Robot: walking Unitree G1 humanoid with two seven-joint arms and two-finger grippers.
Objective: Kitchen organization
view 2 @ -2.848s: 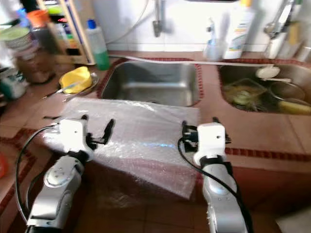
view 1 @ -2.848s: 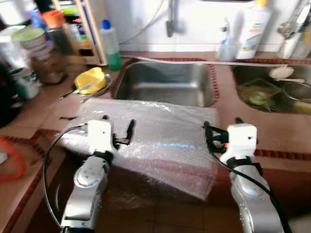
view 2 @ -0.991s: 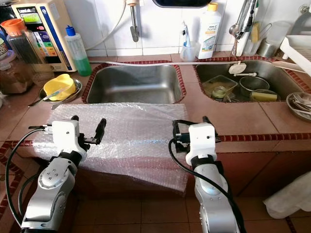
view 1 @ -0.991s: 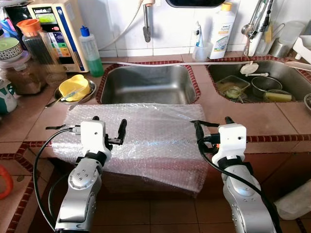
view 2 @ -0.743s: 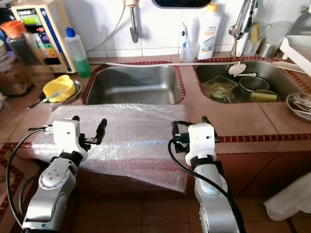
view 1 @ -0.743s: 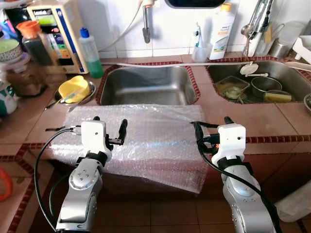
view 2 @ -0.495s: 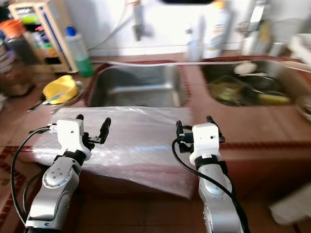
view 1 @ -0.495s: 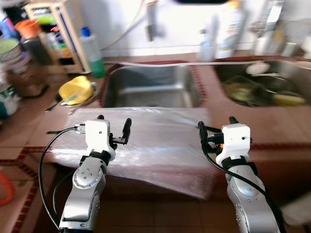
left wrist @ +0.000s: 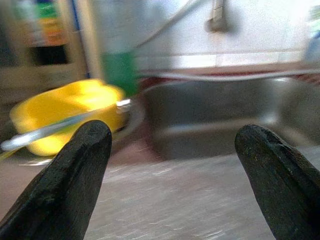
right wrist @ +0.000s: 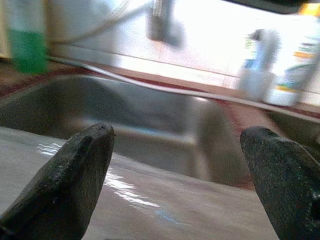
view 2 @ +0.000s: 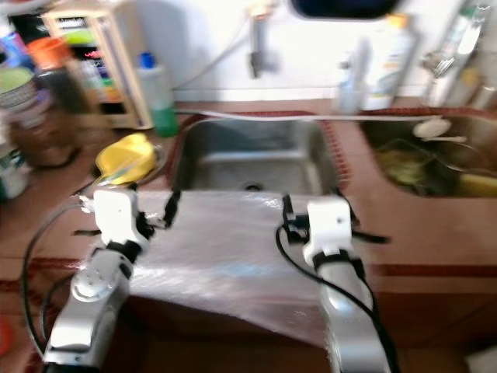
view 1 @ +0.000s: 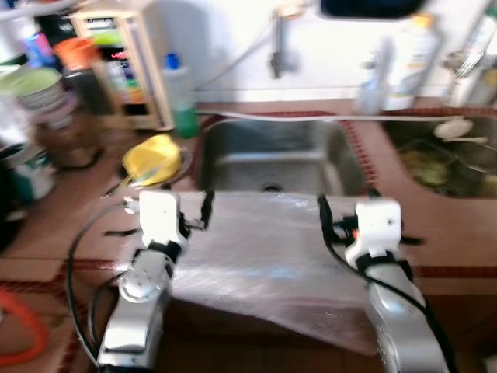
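step: approach, blurry | left gripper (view 1: 192,211) and right gripper (view 1: 342,211) both spread wide, empty, over bubble wrap (view 1: 260,256) draped off counter (view 1: 454,233) before sink (view 1: 272,159) | next: likely lower, pinch sheet edges

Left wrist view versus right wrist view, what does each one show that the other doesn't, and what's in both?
Left wrist alone: the yellow bowl with a utensil across it, beside the green-based bottle, framed by the left gripper and its open fingers.

Right wrist alone: the white bottles at the far end of the sink, past the right gripper and its open fingers.

Both: the steel sink, the bubble wrap in front of it, the white hose along the back rim, and the tiled wall.
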